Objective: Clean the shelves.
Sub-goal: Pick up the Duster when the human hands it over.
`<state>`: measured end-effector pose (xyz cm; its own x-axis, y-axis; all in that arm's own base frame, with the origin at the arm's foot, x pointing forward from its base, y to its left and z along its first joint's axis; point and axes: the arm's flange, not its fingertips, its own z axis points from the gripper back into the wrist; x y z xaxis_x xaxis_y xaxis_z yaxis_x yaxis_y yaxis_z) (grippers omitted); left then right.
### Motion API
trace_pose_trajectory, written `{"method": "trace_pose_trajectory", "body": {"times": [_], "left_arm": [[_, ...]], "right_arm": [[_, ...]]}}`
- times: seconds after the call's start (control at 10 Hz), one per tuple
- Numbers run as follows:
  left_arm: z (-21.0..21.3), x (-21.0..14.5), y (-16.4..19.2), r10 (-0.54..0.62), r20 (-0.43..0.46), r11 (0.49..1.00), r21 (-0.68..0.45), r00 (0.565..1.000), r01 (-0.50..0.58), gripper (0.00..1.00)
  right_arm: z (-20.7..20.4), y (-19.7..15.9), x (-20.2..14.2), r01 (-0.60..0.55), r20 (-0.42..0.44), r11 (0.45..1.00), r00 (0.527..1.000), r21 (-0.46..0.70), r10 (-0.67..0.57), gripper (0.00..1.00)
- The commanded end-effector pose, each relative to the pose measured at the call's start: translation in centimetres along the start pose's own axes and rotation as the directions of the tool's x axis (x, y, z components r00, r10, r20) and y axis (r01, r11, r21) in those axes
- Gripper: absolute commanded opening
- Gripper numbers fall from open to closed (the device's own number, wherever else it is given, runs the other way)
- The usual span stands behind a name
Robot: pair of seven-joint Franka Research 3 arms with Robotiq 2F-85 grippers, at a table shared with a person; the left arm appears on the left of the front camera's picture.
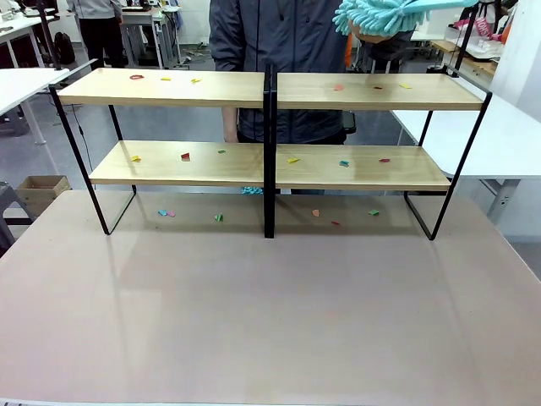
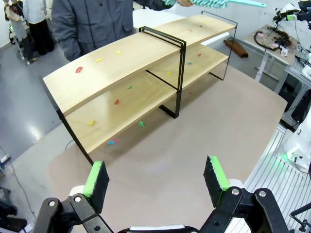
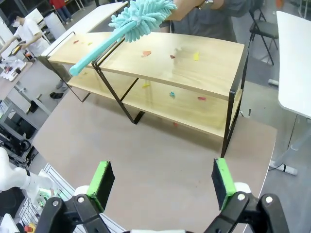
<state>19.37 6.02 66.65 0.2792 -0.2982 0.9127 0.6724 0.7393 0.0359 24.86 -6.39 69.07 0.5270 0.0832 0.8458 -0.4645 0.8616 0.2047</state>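
The shelves (image 1: 169, 88) stand across the far half of the brown tabletop, two tiers of light wood boards in a black frame with a black centre post (image 1: 269, 152). Small coloured scraps (image 1: 185, 156) lie on the boards and on the tabletop under them. A person behind the shelves holds a teal fluffy duster (image 1: 380, 15) above the upper right board; the same duster (image 3: 141, 14) has a long teal handle. The shelves (image 2: 126, 58) lie well ahead of my open left gripper (image 2: 158, 177). My right gripper (image 3: 163, 179) is open too, with the shelves (image 3: 194, 63) farther off.
White tables (image 1: 516, 135) stand to the right and at the far left (image 1: 21, 85). A cardboard box (image 1: 40, 190) sits on the floor at the left. The brown tabletop (image 1: 270, 321) spreads out in front of the shelves.
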Motion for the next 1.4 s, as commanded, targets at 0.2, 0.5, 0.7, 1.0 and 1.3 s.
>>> {"method": "trace_pose_trajectory", "body": {"times": [0.2, 0.5, 0.7, 1.0, 1.3], "left_arm": [[0.2, 0.1, -0.1, -0.001, 0.006, 1.0, 0.006, 1.0, 0.001, 1.0], [0.2, 0.1, -0.1, -0.001, 0.006, 1.0, 0.006, 1.0, 0.001, 1.0], [0.2, 0.1, -0.1, -0.001, 0.006, 1.0, 0.006, 1.0, 0.001, 1.0], [0.2, 0.1, -0.1, -0.001, 0.006, 1.0, 0.006, 1.0, 0.001, 1.0], [0.2, 0.1, -0.1, -0.001, 0.006, 1.0, 0.006, 1.0, 0.001, 1.0]], "right_arm": [[0.2, 0.1, -0.1, -0.003, -0.008, 1.0, 1.0, 0.008, 0.003, 1.0], [-1.0, 0.3, 0.5, -0.077, -0.02, 0.997, 0.997, 0.014, 0.077, 1.0], [-2.7, 0.1, 1.8, -0.151, -0.059, 0.988, 0.987, 0.028, 0.152, 1.0], [-4.1, -0.3, 3.0, -0.206, -0.071, 0.978, 0.976, 0.03, 0.208, 1.0], [-3.7, 0.4, 2.9, -0.235, -0.088, 0.971, 0.967, 0.037, 0.237, 1.0]]}}
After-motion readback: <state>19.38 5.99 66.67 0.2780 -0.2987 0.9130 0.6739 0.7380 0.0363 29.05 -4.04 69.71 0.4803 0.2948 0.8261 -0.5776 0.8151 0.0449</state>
